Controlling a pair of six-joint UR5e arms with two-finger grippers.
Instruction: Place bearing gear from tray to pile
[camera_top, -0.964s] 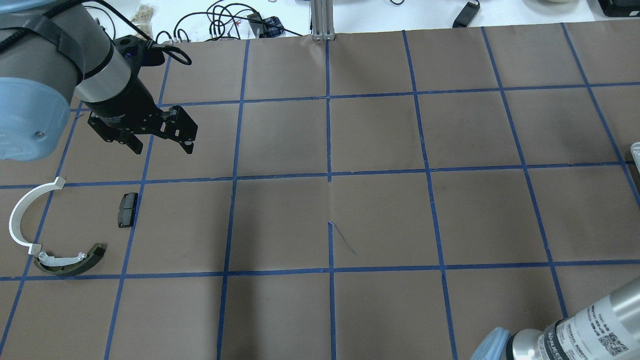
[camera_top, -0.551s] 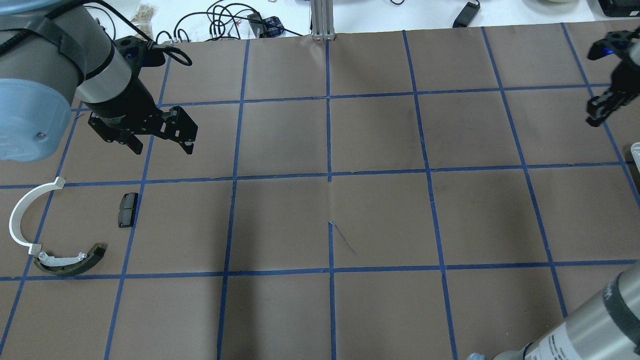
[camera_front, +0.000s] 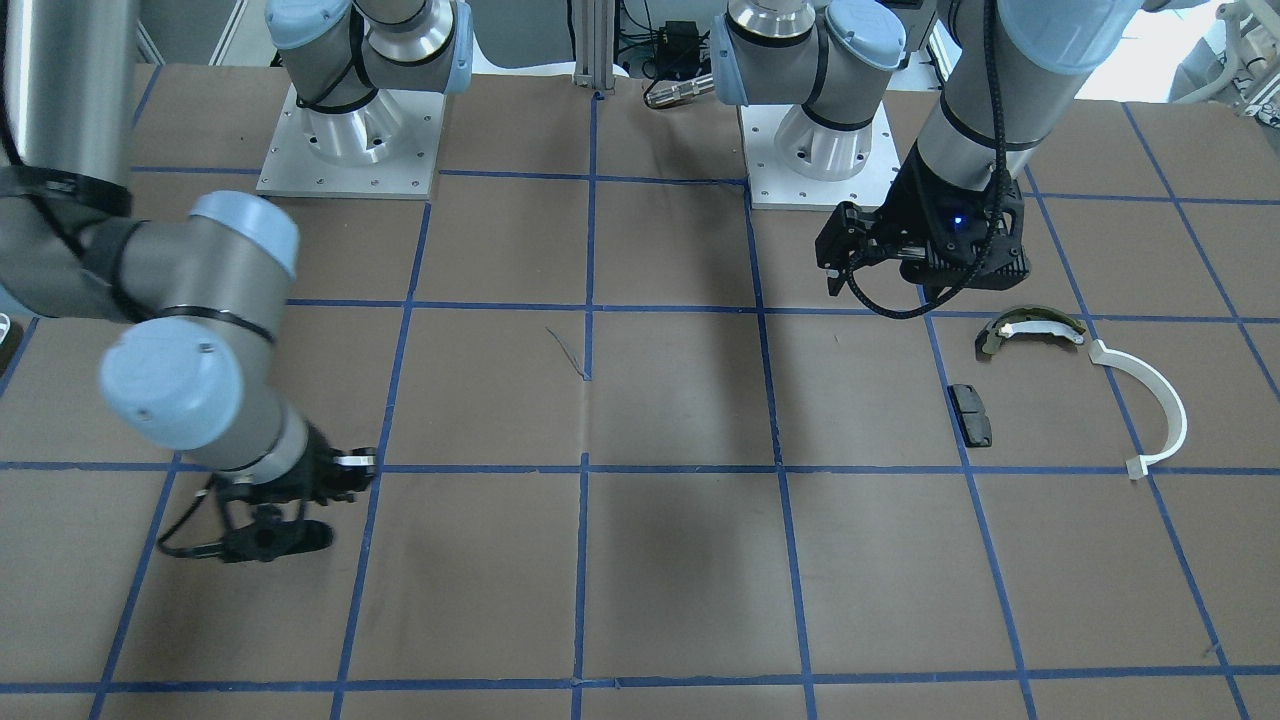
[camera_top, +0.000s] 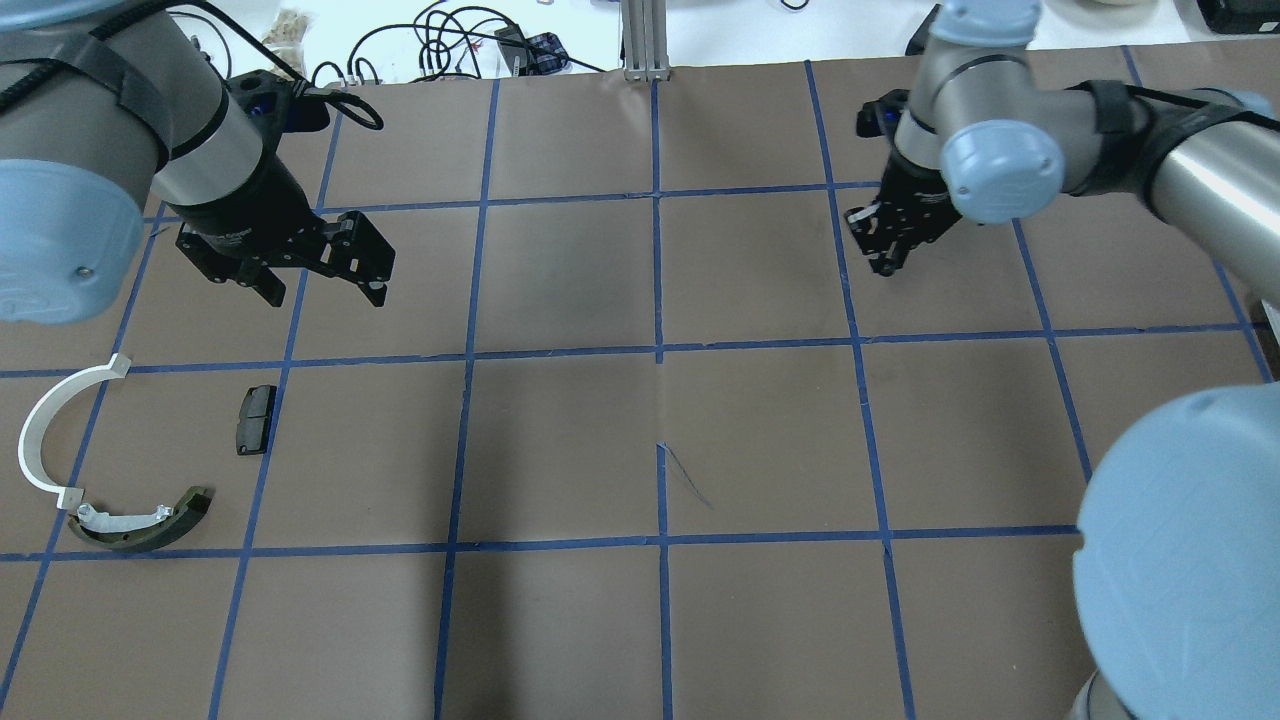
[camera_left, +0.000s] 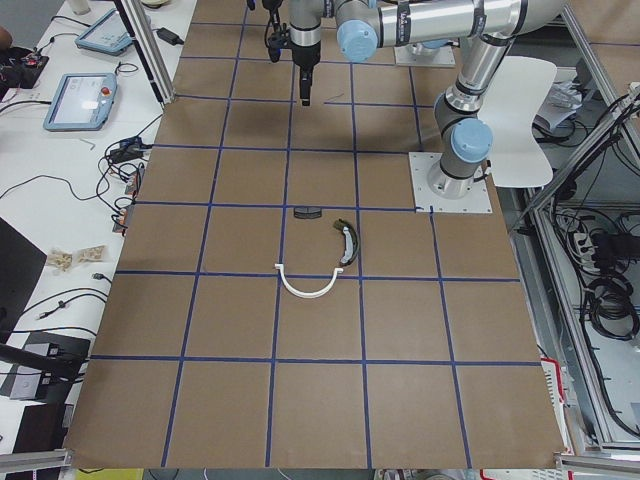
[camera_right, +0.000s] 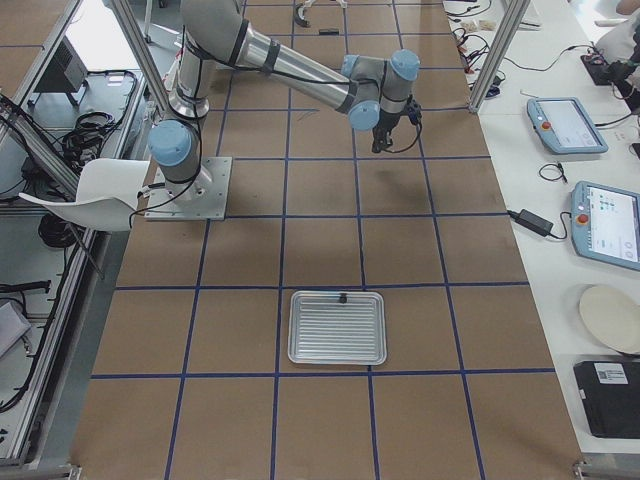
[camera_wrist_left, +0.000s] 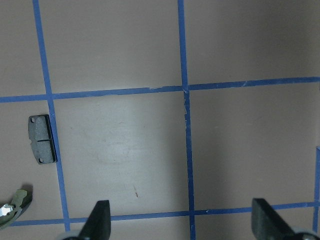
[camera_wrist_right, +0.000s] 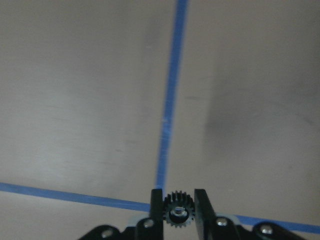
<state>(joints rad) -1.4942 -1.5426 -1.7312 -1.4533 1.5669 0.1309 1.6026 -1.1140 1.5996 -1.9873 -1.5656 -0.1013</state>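
**Gear clamped in my right fingers, well apart from the pile**

My right gripper (camera_wrist_right: 179, 196) is clamped on the bearing gear (camera_wrist_right: 178, 210), a small black toothed wheel w/ a pale hub. It is pinched between both fingers above a blue tape line (camera_wrist_right: 170, 100) on the brown table (camera_top: 760, 440). Only the right wrist cam shows the gear. In the overhead view my own wrist and fingers hide it, and in the side views it is too small to find.

My left gripper (camera_top: 325, 290) hangs w/ fingers spread wide and nothing between them. Its wrist cam cuts both fingers (camera_wrist_left: 97, 222) off at the bottom edge.

The pile (camera_top: 135, 535) lies near that gripper, on my left side of the table. It has three parts:
- **White half-ring strip** (camera_top: 28, 435): one end sits just beside the shoe; touching or not, I can't tell.
- **Olive-and-white shoe** (camera_front: 1035, 322): only its tip shows in the left wrist cam's corner.
- **Black pad** (camera_top: 255, 420): it lies apart from both others.

The tray (camera_right: 337, 327) appears whole only in the right-side view, well apart from my right gripper. A small dark item (camera_right: 342, 297) sits at its far rim, too small to identify.
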